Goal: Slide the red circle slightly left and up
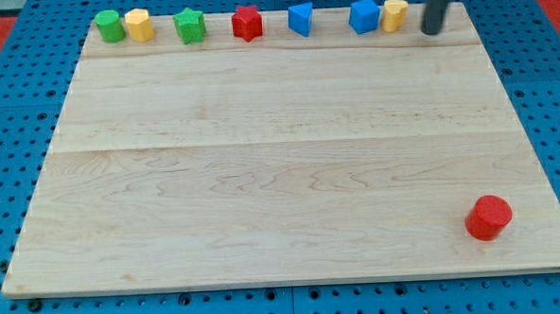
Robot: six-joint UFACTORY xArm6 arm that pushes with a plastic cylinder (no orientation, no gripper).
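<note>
The red circle [488,217] is a short red cylinder near the board's bottom right corner. My tip [431,30] is at the view's top right, on the board's top edge, just right of the yellow block [394,15]. The tip is far above the red circle and a little to its left, with a wide stretch of bare board between them.
A row of blocks lines the wooden board's [281,176] top edge: green block [109,25], yellow block [139,25], green star [189,26], red star [247,24], blue block [300,19], blue block [364,15], yellow block. Blue pegboard surrounds the board.
</note>
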